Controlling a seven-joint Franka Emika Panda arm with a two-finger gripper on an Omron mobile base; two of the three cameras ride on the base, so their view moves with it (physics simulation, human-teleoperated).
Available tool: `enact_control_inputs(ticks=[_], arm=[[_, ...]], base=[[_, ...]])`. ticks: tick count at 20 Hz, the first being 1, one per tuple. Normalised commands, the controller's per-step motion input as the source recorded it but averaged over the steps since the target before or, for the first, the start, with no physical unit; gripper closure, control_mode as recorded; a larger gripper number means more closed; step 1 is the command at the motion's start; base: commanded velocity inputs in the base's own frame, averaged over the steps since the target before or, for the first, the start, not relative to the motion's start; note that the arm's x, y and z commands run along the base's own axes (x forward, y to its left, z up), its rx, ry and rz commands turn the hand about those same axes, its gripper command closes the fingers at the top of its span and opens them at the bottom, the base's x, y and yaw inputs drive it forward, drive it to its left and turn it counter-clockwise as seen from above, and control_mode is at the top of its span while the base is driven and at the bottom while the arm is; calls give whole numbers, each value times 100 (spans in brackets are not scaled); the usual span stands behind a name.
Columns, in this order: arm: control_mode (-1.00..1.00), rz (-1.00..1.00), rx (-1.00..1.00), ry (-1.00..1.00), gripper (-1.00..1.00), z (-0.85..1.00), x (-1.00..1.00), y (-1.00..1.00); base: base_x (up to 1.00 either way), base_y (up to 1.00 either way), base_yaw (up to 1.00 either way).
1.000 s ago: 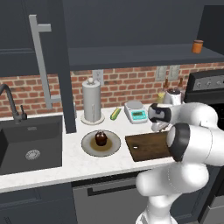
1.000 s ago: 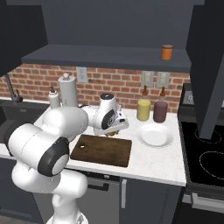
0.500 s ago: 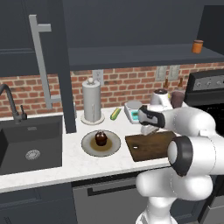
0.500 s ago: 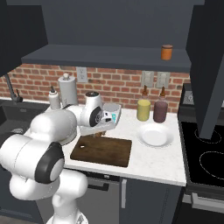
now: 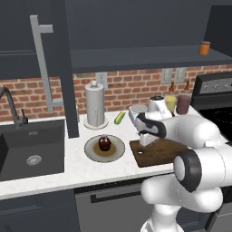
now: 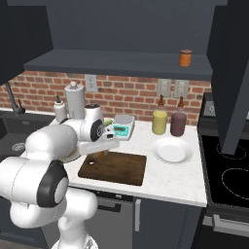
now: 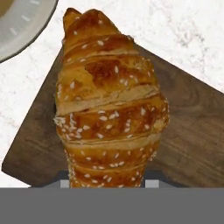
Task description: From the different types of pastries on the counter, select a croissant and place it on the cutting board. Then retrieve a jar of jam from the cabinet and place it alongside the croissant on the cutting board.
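Note:
A golden, seed-sprinkled croissant (image 7: 107,105) hangs between my fingertips (image 7: 152,183) in the hand view, over the left corner of the dark wooden cutting board (image 7: 192,127). My gripper (image 5: 147,138) is shut on it, low over the board's (image 5: 168,152) left end. From the right, the gripper (image 6: 100,152) sits at the board's (image 6: 116,168) far left corner. I cannot tell whether the croissant touches the wood. A small orange jar (image 5: 205,47) stands on the open shelf at upper right, also seen as the jar (image 6: 185,57).
A plate with a chocolate muffin (image 5: 104,145) lies left of the board. Behind are a paper towel roll (image 5: 95,106), a kitchen scale (image 6: 121,127) and two bottles (image 6: 159,121) (image 6: 177,124). An empty white plate (image 6: 171,151) sits right of the board, the sink (image 5: 29,145) far left.
The arm has swung left and down with the croissant, from above the board's back right to low over its left end.

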Motion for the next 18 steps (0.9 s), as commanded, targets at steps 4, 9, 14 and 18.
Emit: enact_control_inputs(ticks=[4, 9, 14, 18], arm=[[-100, 6, -9, 13, 100, -35, 25, 37], [-100, 14, -8, 4, 100, -37, 35, 5], [-100, 11, -1, 12, 100, -38, 9, 0], [-100, 3, 0, 16, 100, -41, 0, 0]], base=[[0, 0, 0], [0, 0, 0], [0, 0, 0], [0, 0, 0]])
